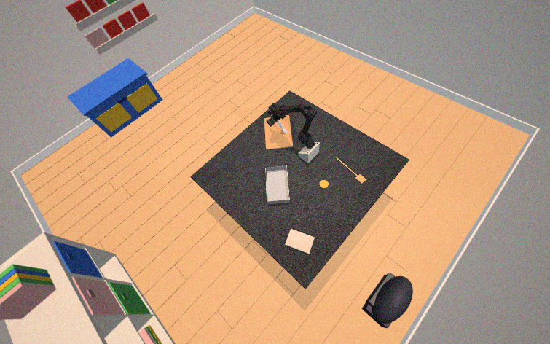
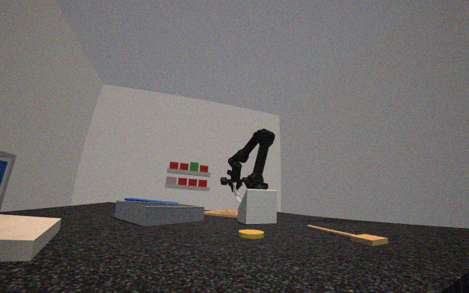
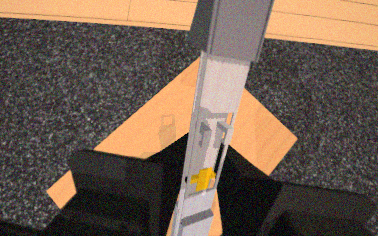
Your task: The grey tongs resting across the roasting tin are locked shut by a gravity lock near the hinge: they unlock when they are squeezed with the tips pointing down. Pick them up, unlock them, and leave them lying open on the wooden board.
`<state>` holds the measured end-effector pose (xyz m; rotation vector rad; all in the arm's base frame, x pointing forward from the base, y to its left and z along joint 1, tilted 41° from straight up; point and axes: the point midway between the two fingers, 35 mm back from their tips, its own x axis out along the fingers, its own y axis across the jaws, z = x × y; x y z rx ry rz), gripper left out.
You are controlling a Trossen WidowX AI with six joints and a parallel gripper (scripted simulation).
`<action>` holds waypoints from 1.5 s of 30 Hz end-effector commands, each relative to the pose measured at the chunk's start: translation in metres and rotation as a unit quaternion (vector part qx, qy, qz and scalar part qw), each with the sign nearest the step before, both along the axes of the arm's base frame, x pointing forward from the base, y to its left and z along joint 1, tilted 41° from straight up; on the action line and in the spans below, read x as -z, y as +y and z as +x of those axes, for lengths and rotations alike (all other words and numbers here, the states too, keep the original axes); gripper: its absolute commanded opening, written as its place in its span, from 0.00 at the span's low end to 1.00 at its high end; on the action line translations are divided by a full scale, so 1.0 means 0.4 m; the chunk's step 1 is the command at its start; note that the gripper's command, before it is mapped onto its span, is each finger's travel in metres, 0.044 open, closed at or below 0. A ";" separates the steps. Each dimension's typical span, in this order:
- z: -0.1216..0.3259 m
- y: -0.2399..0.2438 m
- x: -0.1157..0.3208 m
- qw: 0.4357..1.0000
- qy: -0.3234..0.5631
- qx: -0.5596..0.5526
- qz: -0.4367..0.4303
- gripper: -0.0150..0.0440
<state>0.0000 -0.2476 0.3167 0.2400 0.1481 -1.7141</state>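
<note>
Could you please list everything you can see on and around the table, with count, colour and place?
tongs: one, grey, in the gripper above the board
wooden board: one, light brown, beneath the tongs
roasting tin: one, grey, on the black table
disc: one, yellow, between tin and spatula
spatula: one, wooden, beyond the disc
block: one, cream, near a table corner
cabinet: one, blue and yellow, by the wall
chair: one, black, on the floor
shelf unit: one, white, coloured doors, by the wall
arm: one, black, on a pale pedestal
gripper: one, black, shut on the tongs
</note>
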 end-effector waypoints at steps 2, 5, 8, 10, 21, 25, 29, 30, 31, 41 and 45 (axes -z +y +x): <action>-0.001 -0.013 -0.004 0.999 -0.008 -0.005 0.035 0.00; -0.003 -0.021 0.001 0.998 -0.013 -0.008 0.061 0.00; -0.005 -0.028 0.006 0.996 -0.019 -0.010 0.087 0.00; -0.007 -0.032 0.009 0.994 -0.024 -0.011 0.104 0.00; -0.017 -0.050 0.030 0.978 -0.061 -0.014 0.197 0.00; -0.022 -0.054 0.037 0.970 -0.078 -0.014 0.230 0.00; -0.026 -0.057 0.043 0.960 -0.098 -0.013 0.262 0.00; -0.027 -0.057 0.045 0.958 -0.102 -0.013 0.268 0.00; -0.028 -0.057 0.045 0.956 -0.104 -0.013 0.272 0.00; -0.028 -0.059 0.047 0.956 -0.105 -0.013 0.273 0.00; -0.028 -0.068 0.055 0.956 -0.105 -0.013 0.273 0.00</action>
